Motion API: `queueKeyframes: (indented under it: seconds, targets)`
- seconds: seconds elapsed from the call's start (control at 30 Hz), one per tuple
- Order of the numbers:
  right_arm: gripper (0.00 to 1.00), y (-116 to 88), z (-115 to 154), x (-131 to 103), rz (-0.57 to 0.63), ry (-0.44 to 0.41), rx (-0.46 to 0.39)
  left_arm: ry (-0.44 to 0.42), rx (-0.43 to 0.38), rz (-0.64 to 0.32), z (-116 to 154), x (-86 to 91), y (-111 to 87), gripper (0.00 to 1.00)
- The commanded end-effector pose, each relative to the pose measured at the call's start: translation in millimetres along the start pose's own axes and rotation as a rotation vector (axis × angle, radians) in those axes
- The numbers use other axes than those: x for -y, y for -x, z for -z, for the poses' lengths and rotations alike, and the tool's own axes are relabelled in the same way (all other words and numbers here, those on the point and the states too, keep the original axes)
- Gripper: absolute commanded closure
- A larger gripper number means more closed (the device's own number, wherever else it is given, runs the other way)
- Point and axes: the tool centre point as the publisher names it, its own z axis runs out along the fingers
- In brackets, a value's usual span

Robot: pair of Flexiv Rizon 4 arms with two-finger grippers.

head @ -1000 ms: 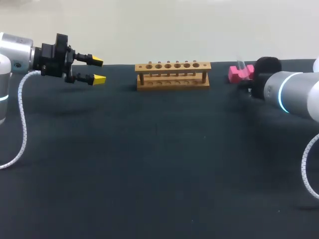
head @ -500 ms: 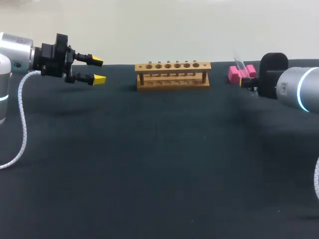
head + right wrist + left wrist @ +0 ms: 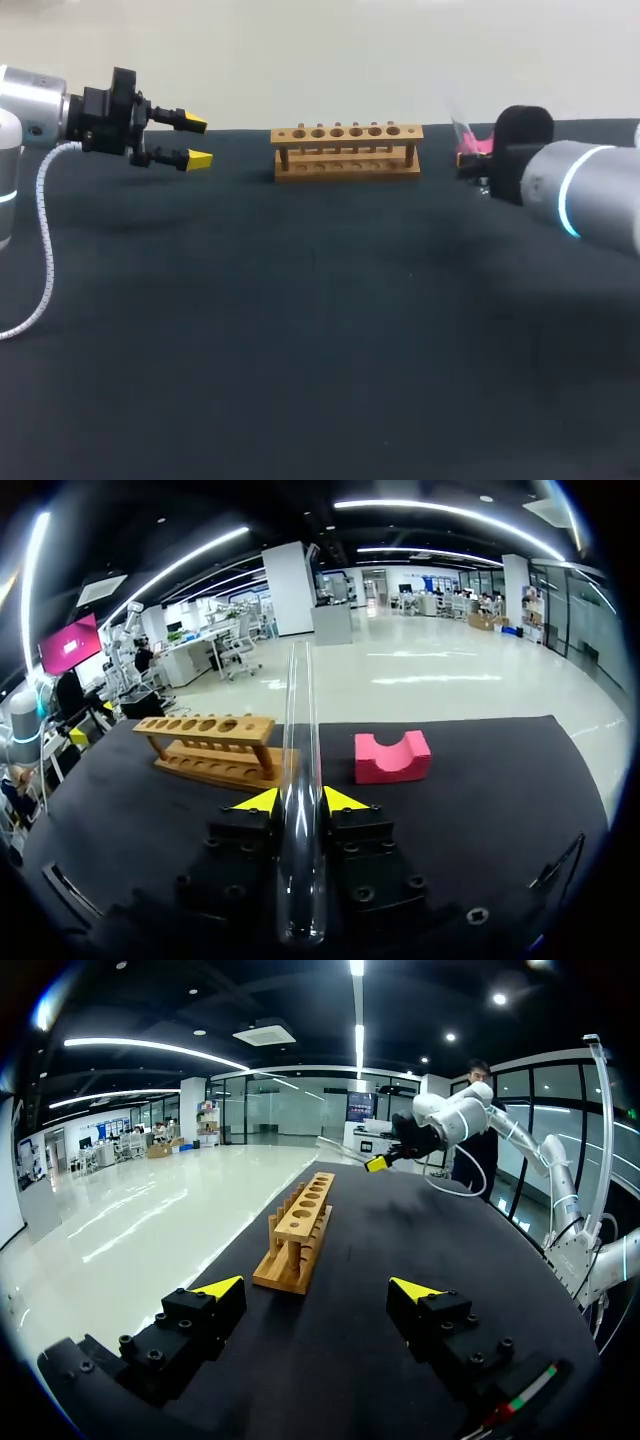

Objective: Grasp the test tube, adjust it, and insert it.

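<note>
between the yellow tips of our right gripper (image 3: 301,800) the glass test tube (image 3: 300,780) sat clamped. both fingers pressed it from opposite sides, and the gap between them was only as wide as the tube. the tube stood steeply across the fingers. one end pointed down, and the longer part reached up and ahead past the tips. in the head view we could make it out only as a faint tilted glint (image 3: 461,122) above that gripper, over the far right part of the table (image 3: 300,330).

ahead of the right gripper, to one side of the tube, a pink block (image 3: 392,757) with a rounded notch in its top lay on the black table. on the tube's other side stood the wooden test tube rack (image 3: 212,748), upright and well apart from the block. its top bar showed six holes in a row.

our left gripper (image 3: 192,141) hung above the far left of the table with its fingers spread wide and nothing between them. it pointed toward the rack and was well apart from it. in its own wrist view the rack stood ahead of the open fingers, with our right arm (image 3: 450,1120) beyond the rack's far end.
</note>
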Motion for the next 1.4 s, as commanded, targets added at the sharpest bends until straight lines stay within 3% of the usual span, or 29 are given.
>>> queueKeyframes:
  seconds: [0.03, 0.43, 1.13, 1.4]
  targets:
    - [1.0, -4.3, 6.6, -16.2, -0.008, -0.116, 0.422, 0.001, 0.003, -0.002, 0.0, 0.3, -1.0, 0.0]
    - [1.0, -5.8, -5.8, -60.0, -0.038, -0.122, 0.362, 0.001, 0.003, -0.002, 0.0, 0.3, -1.0, 0.0]
    - [1.0, -0.9, -43.9, -103.4, -0.051, -0.028, 0.121, 0.001, 0.003, -0.002, 0.0, 0.3, -1.0, 0.0]
    - [1.0, -3.6, -55.0, -109.6, -0.081, -0.013, 0.06, 0.001, 0.003, -0.002, 0.0, 0.3, -1.0, 0.0]
